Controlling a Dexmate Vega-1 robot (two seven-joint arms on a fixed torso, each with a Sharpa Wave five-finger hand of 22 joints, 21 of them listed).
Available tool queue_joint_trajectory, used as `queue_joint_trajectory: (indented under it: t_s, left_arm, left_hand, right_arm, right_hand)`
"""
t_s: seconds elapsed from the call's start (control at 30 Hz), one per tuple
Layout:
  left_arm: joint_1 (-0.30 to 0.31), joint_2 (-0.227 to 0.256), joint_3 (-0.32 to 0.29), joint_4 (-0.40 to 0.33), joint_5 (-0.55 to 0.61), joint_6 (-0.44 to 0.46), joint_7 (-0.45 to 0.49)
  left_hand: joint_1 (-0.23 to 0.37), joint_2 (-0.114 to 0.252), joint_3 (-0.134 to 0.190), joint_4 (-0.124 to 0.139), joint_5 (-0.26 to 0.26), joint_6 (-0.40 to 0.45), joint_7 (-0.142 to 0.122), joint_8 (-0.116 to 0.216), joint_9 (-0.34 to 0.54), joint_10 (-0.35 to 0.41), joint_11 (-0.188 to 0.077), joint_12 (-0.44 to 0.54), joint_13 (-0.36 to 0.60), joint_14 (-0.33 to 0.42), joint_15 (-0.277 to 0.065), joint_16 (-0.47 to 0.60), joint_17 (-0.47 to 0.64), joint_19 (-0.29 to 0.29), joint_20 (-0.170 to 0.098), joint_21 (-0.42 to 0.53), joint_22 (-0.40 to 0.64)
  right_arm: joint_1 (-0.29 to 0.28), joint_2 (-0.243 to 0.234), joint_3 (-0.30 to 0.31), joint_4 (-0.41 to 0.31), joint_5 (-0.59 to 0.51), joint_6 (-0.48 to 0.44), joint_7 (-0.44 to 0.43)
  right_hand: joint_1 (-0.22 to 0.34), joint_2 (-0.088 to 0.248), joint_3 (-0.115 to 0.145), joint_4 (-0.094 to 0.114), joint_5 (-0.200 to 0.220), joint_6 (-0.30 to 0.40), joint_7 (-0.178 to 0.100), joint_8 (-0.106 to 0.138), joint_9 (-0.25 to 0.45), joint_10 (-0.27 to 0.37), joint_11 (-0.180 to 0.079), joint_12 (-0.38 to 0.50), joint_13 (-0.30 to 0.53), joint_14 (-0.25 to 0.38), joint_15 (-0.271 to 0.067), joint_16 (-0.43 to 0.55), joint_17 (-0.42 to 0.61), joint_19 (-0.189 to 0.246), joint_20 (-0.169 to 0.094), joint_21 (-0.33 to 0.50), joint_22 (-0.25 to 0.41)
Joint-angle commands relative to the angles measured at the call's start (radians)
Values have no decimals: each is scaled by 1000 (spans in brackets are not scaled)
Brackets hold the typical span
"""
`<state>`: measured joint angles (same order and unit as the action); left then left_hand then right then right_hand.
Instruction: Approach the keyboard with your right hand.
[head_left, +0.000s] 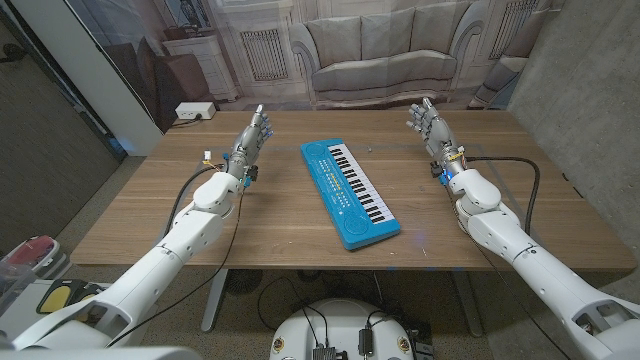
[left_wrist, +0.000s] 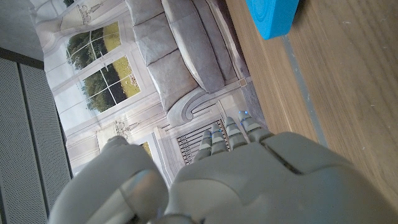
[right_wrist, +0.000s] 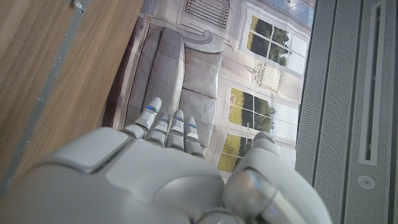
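Note:
A blue toy keyboard (head_left: 349, 191) with white and black keys lies slantwise in the middle of the wooden table (head_left: 270, 230). My right hand (head_left: 431, 128) stands at the far right of the table, fingers apart and pointing away, holding nothing, well clear of the keyboard. My left hand (head_left: 251, 139) stands the same way at the far left, also empty. In the left wrist view a blue corner of the keyboard (left_wrist: 273, 17) shows beyond my left hand (left_wrist: 211, 180). The right wrist view shows the back of my right hand (right_wrist: 161, 180) over the table's far edge.
A backdrop printed with a sofa (head_left: 385, 50) hangs behind the table. A white box (head_left: 194, 111) sits on the table at the far left. Black cables (head_left: 520, 170) trail along both forearms.

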<state>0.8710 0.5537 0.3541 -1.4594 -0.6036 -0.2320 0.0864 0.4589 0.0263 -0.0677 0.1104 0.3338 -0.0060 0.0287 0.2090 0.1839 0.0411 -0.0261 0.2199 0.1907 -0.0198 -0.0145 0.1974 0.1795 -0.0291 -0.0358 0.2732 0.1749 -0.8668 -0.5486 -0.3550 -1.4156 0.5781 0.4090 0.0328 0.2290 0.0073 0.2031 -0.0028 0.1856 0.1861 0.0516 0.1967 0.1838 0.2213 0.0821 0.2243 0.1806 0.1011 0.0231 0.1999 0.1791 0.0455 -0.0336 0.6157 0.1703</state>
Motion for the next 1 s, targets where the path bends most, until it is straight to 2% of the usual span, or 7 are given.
queue_joint_trajectory:
  t_s: [0.03,0.33,0.67,1.0]
  left_arm:
    - [21,4,-9,-18,-1,-5,9]
    - [40,11,-21,-30,-7,-14,14]
    - [43,39,-17,-51,-1,5,-7]
    - [45,32,-22,-37,-20,-25,-40]
  left_hand:
    - [5,2,0,-2,5,13,8,10,2,19,-1,5,-1,9,2,3,3,14,-30,-1,1]
    - [9,5,-7,-3,4,36,9,11,3,51,6,11,-1,50,2,12,4,65,-32,7,3]
    - [11,7,-10,-3,4,36,11,8,3,48,6,7,-1,41,4,5,4,55,-30,-2,3]
    - [11,9,-11,-3,4,37,10,6,3,48,4,4,-1,42,5,3,5,55,-29,-5,4]
  right_arm:
    - [-12,-10,-2,-34,-22,15,-2]
    - [-35,-19,8,-70,-39,36,-20]
    - [-39,-24,2,-86,-75,65,-20]
    - [-34,-29,-9,-101,-114,75,-22]
  right_hand:
    - [2,5,5,-4,7,9,-3,5,5,12,0,2,3,8,-2,3,3,12,-18,0,1]
    - [5,7,5,-6,7,11,-3,4,5,17,1,2,3,11,-4,3,3,14,-17,-4,2]
    - [6,8,5,-8,7,14,-4,5,5,17,-1,1,3,13,-2,1,3,17,-17,-9,2]
    - [8,8,5,-10,6,17,-5,5,5,23,-1,2,3,17,-1,1,3,20,-17,-13,2]
